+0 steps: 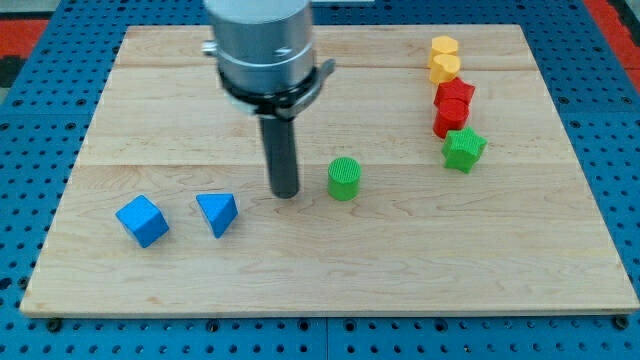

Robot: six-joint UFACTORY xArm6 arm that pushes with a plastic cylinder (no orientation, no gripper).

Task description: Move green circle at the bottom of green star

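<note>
The green circle is a short ribbed cylinder near the middle of the wooden board. The green star stands at the view's right, a little higher than the circle and well apart from it. My tip rests on the board just left of the green circle, with a small gap between them. The dark rod rises from the tip to the grey arm body at the view's top.
Above the green star stand a red block, another red block, and two yellow blocks in a column. A blue triangle and a blue cube lie at the lower left.
</note>
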